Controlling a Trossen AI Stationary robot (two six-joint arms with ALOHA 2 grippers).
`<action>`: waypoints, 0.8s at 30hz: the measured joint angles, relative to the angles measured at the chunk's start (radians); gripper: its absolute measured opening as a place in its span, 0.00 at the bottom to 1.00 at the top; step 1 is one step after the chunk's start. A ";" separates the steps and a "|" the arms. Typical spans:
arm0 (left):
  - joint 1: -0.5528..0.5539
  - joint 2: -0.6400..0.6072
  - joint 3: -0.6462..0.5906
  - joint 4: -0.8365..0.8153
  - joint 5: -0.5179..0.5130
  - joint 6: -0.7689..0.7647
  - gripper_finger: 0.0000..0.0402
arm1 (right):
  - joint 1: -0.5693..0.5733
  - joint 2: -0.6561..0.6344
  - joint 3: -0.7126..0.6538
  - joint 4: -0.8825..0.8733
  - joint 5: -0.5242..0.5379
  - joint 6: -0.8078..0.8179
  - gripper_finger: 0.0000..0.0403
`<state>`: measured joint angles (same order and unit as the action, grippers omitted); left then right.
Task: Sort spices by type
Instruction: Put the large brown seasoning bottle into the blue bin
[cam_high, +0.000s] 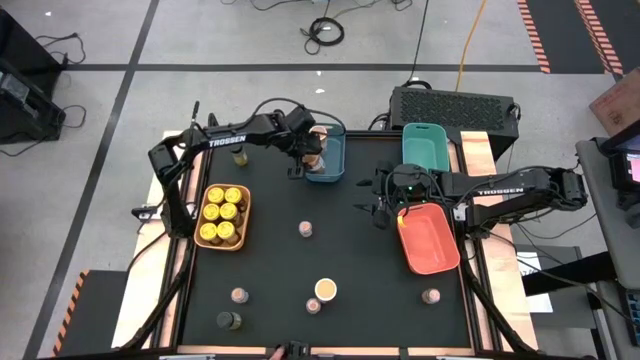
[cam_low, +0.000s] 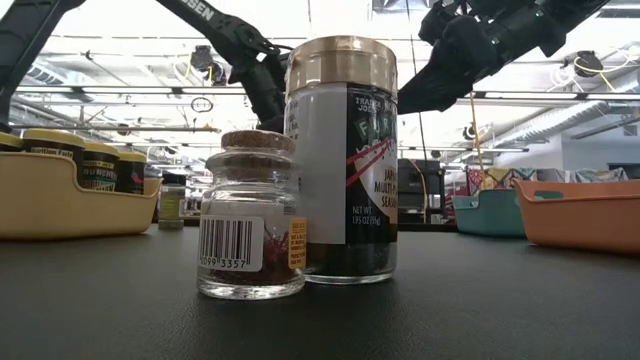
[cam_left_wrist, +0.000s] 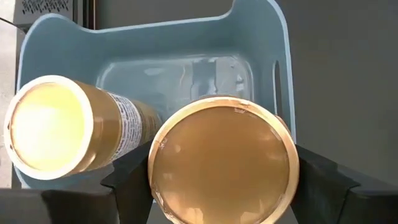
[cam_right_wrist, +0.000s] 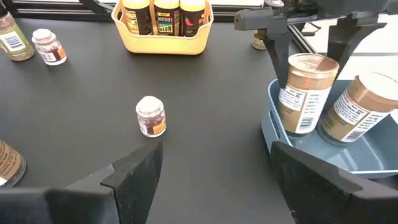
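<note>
the left pincer (cam_right_wrist: 309, 46) clamps a tan-topped jar (cam_right_wrist: 303, 92) upright inside the blue bin (cam_right_wrist: 348, 158), beside a second leaning jar (cam_right_wrist: 359, 107); the right pincer (cam_high: 380, 203), fingers apart, hovers near the red bin (cam_high: 430, 242).

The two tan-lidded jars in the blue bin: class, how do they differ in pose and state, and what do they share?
The upright jar stands straight between the left gripper fingers; the leaning jar tilts against the blue bin wall. The upright jar is gripped; the leaning jar is free. Both have tan lids, white labels, and sit in that bin.
</note>
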<state>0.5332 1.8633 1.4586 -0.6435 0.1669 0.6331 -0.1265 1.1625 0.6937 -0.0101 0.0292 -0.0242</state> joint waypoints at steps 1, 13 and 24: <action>-0.003 0.000 0.000 0.004 -0.001 0.000 0.75 | 0.000 0.000 0.000 0.000 0.000 0.004 0.73; -0.030 -0.001 0.000 0.013 -0.118 -0.021 0.86 | 0.000 0.000 0.000 0.000 0.000 0.006 0.73; -0.030 -0.001 0.097 -0.011 -0.052 -0.028 0.86 | 0.000 0.000 0.000 -0.001 0.000 0.012 0.73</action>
<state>0.5034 1.8622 1.5555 -0.6547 0.1151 0.6049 -0.1265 1.1629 0.6937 -0.0109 0.0291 -0.0124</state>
